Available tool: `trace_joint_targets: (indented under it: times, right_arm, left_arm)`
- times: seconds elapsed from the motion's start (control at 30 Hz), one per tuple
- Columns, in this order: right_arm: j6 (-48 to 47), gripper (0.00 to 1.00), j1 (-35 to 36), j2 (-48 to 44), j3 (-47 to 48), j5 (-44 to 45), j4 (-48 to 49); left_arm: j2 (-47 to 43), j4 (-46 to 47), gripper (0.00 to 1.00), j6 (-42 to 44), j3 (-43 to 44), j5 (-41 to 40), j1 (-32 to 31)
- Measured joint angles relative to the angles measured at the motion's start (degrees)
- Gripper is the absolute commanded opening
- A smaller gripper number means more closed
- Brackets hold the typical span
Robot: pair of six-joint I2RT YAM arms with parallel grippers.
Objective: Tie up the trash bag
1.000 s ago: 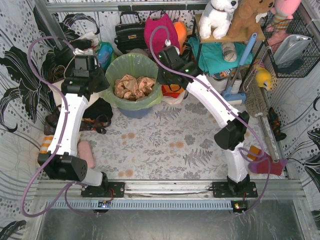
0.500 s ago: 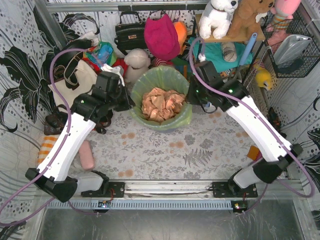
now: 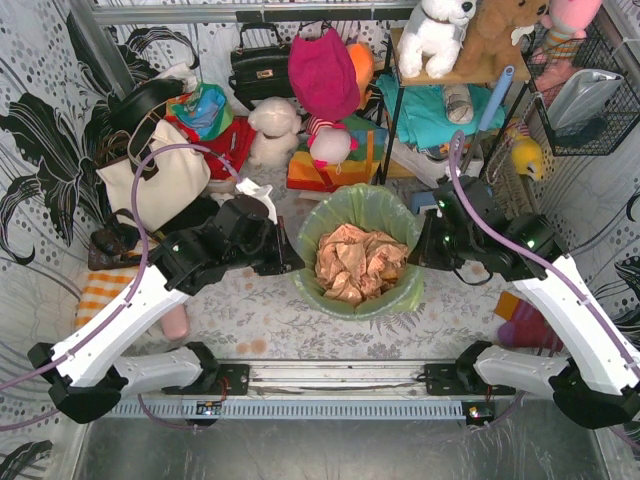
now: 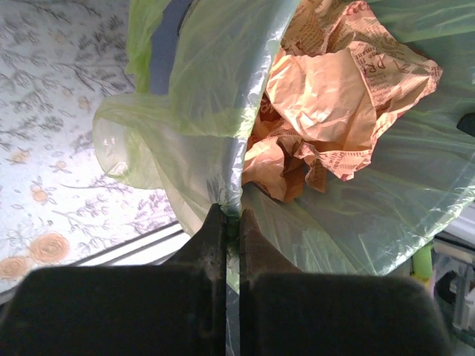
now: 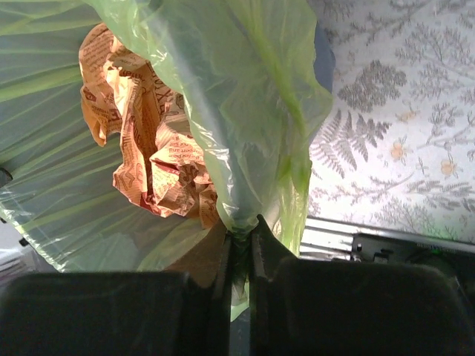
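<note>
The trash bag [image 3: 360, 215] is light-green, thin and translucent, with crumpled brown paper [image 3: 357, 262] inside, and it stands at the middle of the floral mat. Its mouth is stretched wide between my two grippers. My left gripper [image 3: 292, 264] is shut on the bag's left rim, and the left wrist view shows film [image 4: 215, 111] bunched between the fingertips [image 4: 231, 216]. My right gripper [image 3: 420, 252] is shut on the right rim, with a gathered fold [image 5: 245, 96] pinched between its tips [image 5: 243, 231]. A strip of blue-grey bin [image 4: 169, 33] shows under the film.
A cream tote bag [image 3: 160, 182] with dark straps leans at the back left. A black handbag [image 3: 258, 66], plush toys [image 3: 272, 128] and a shelf [image 3: 465, 75] crowd the back. A wire basket [image 3: 585, 95] hangs at the right. A metal rail [image 3: 330, 378] runs along the near edge.
Both arms have swung to the right and toward the near edge, and the bag came with them. Both grippers have stayed shut on its rim.
</note>
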Motion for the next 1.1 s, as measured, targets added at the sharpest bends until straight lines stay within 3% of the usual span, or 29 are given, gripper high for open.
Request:
trace_joint_targets:
  times: [0.37, 0.77, 0.87, 1.03, 1.1]
  right_arm:
    - [1.97, 0.00, 0.00, -4.02, -2.58, -1.70, -4.17]
    - [2.29, 0.00, 0.26, -1.86, -1.66, -2.25, -4.20]
    - [2.27, 0.02, 0.33, -1.29, -1.60, -2.56, -4.20]
    - [1.75, 0.22, 0.33, -0.87, -1.60, -2.27, -3.61]
    - [1.64, 0.25, 0.31, -0.48, -1.62, -1.55, -2.54]
  left_arm:
    - [-0.20, -0.72, 0.00, -4.00, -0.74, 2.14, -3.52]
    - [0.00, -6.01, 0.00, -5.29, 3.30, 2.01, -3.63]
    - [-0.22, -6.71, 0.12, -6.03, 3.30, 1.95, -3.63]
    - [-0.52, -7.52, 0.30, -5.81, 3.30, 2.14, -3.85]
    - [-0.57, -8.22, 0.37, -5.29, 3.30, 2.71, -4.31]
